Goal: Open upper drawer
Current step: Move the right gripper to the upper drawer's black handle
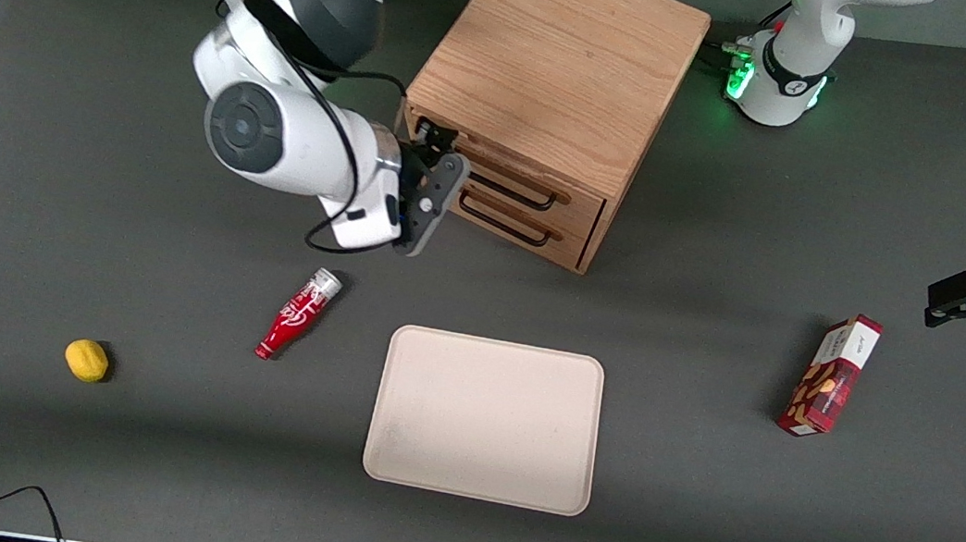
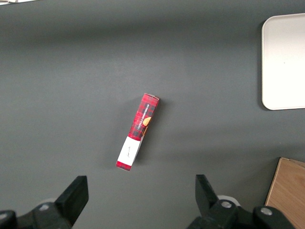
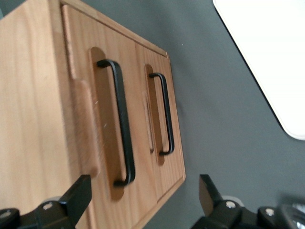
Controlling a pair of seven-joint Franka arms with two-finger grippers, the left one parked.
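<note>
The gripper (image 1: pixel 438 174) is hovering just in front of the cabinet (image 1: pixel 557 66), fingers spread apart and holding nothing. The upper drawer (image 3: pixel 102 129) is sitting closed, its black handle (image 3: pixel 120 121) just ahead of the fingertips.

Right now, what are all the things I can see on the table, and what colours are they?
Wooden cabinet: one, light oak, farthest from the front camera.
Upper drawer: one, oak, black handle, shut.
Lower drawer: one, oak, black handle, shut.
Tray: one, cream, nearer the camera than the cabinet.
Cola bottle: one, red, lying beside the tray.
Lemon: one, yellow, toward the working arm's end.
Snack box: one, red, toward the parked arm's end.
Tool: one, black, open, in front of the drawers.
</note>
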